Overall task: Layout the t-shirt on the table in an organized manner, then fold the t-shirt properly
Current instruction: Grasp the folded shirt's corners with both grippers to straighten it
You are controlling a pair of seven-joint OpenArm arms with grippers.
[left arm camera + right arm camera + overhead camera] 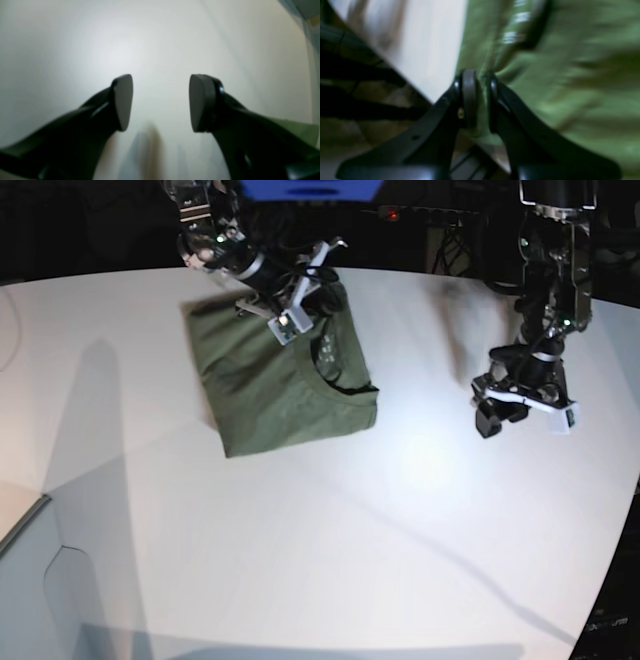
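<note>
Here your right gripper (480, 97) is pinching a fold of the t-shirt (275, 375) near its collar, at the upper left of the base view, where the shirt is lying folded on the table (350, 530). Your left gripper (160, 102) is hanging at the right of that view with its jaws spread over bare table, gripping nothing, well apart from the shirt.

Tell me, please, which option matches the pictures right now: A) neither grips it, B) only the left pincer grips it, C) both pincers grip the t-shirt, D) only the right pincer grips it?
D: the right pincer pinches green t-shirt fabric, while the left pincer gapes empty over the table.
</note>
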